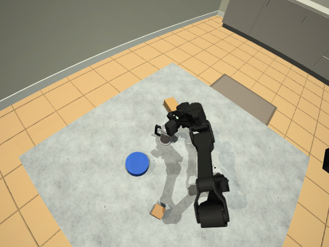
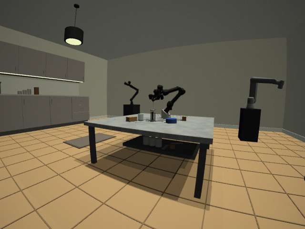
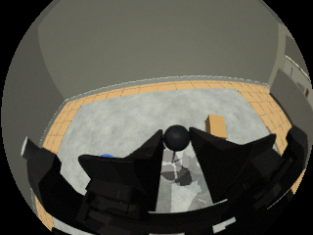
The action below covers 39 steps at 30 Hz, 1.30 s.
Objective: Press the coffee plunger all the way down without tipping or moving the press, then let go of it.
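The coffee press point(image 1: 165, 138) point(image 2: 153, 115) stands upright on the table, a clear body with dark contents and a black handle point(image 1: 156, 130). Its thin plunger rod point(image 2: 153, 105) stands far out of the top, so the plunger is up. My gripper point(image 1: 170, 117) point(image 3: 176, 131) is shut on the round black plunger knob point(image 3: 176, 139), with one fingertip on each side of it, high above the press body. In the wrist view much of the press is hidden below the knob and between the fingers.
An orange block point(image 1: 170, 103) point(image 2: 131, 119) point(image 3: 216, 126) lies beyond the press. A pale cup point(image 2: 140, 117) stands between block and press. A blue disc point(image 1: 136, 162) point(image 2: 171, 120) and a small orange cube point(image 1: 158, 211) point(image 2: 184, 118) lie on the other side.
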Each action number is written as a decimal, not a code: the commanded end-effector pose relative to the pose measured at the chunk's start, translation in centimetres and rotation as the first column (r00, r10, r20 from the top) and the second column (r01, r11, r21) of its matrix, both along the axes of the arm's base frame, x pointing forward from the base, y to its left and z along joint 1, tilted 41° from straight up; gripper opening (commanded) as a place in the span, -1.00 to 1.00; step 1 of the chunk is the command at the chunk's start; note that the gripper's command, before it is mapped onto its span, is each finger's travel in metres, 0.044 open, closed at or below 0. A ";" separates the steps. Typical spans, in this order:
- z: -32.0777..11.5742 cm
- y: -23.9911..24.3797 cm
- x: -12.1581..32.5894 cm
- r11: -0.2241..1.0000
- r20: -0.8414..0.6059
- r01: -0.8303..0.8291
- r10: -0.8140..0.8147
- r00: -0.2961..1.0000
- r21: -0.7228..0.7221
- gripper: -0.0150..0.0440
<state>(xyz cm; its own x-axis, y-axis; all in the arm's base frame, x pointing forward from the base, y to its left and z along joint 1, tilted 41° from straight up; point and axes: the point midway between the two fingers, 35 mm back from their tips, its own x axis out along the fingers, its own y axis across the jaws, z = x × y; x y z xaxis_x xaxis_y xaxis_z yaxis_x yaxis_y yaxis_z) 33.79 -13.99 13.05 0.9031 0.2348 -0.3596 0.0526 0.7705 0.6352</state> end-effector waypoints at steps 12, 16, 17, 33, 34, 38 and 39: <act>-2.8 1.8 0.4 1.000 -0.022 -0.004 0.004 1.000 0.010 -0.09; -3.3 2.3 0.6 1.000 -0.023 -0.004 0.004 1.000 0.010 -0.09; -3.4 2.4 0.6 1.000 -0.023 -0.004 0.004 1.000 0.010 -0.09; -5.4 4.1 1.1 1.000 -0.020 -0.003 0.003 1.000 0.011 -0.09; -5.5 4.2 1.1 1.000 -0.020 -0.003 0.003 1.000 0.011 -0.09; -5.9 4.7 1.3 1.000 -0.019 -0.003 0.003 1.000 0.012 -0.09; -6.0 4.8 1.3 1.000 -0.019 -0.002 0.003 1.000 0.013 -0.09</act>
